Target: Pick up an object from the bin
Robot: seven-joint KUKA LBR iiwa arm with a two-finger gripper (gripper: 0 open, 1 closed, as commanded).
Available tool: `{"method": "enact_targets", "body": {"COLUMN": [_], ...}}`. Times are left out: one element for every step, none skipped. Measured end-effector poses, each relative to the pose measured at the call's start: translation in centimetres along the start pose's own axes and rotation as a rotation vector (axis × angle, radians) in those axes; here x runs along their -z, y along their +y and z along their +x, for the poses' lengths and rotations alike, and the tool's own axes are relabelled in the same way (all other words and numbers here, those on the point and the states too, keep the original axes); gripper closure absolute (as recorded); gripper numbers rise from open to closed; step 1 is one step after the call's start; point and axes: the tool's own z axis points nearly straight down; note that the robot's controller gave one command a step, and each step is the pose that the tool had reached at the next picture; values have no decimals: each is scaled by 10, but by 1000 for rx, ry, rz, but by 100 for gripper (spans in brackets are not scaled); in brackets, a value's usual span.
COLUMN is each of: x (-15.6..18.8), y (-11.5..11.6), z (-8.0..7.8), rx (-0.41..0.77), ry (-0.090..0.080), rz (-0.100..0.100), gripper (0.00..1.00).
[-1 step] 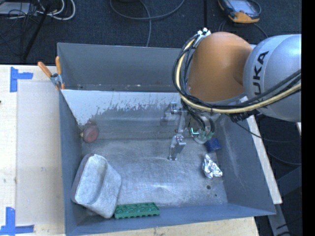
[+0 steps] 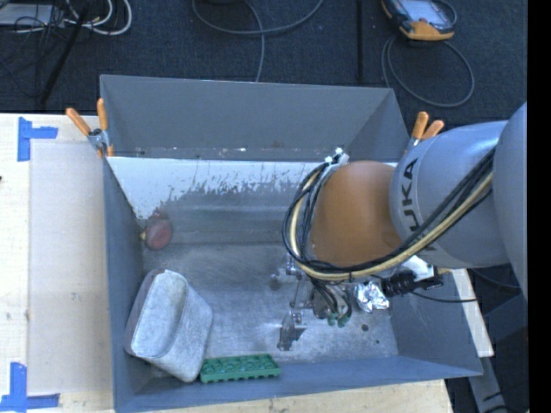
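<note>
My gripper [image 2: 293, 323] hangs low over the bin floor, right of the middle and near the front wall, under the arm's orange cover. Nothing shows between its tips. A flat green studded block [image 2: 239, 368] lies against the front wall, a little to the left of and in front of the gripper. Just right of the gripper sits a small crumpled silvery thing [image 2: 372, 296]. A small dark green piece [image 2: 339, 318] shows between the two, partly hidden by cables.
A grey felt-like pouch [image 2: 169, 325] leans in the front left corner. A small reddish-brown round thing [image 2: 157, 232] rests at the left end of the back wall. The arm and its cables cover the bin's right side.
</note>
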Motion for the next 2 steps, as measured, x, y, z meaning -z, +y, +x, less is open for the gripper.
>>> {"method": "enact_targets", "body": {"x": [-31, -11], "y": [-89, -133], "z": [-21, -97], "rx": [113, 425], "ry": [-9, -17], "rz": [3, 3], "gripper": [0, 0]}}
